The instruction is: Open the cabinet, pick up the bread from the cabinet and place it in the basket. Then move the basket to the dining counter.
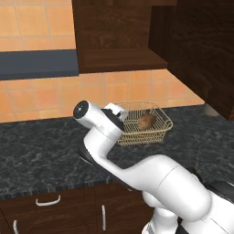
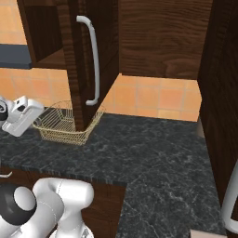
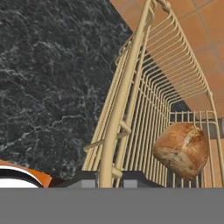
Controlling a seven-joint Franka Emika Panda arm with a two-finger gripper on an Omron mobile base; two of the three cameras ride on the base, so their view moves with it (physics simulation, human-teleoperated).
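1. Small brown rounded bread chunk w/ darker crust [image 1: 146, 121] lies inside the square golden-tan wire-mesh basket [image 1: 161, 127], toward its far side. So the pick-and-drop part looks done; the basket move is what's left.
2. Basket sits on the black marbled tabletop [image 1: 41, 146], near the orange tile wall, directly under the dark brown wood-grain wall cabinet [image 1: 119, 32]. Judged reason: a short drop from the shelf.
3. Cabinet door [image 2: 88, 56] w/ long vertical silver bar handle [image 2: 94, 60] stands swung open; in the right base view its edge covers part of the basket.
4. Gripper [image 3: 109, 177] is at the basket's near rim: in the hand view the thick rim wire [image 3: 124, 92] runs up from btwn the two dark tips, bread off to one side. Looks like a rim grasp for carrying. Whether the tips actually pinch the wire, can't tell; gap looks narrow.
5. Arm pose: folded elbow low over the tabletop edge, forearm rising, wrist bent fwd and down at the basket's left side.
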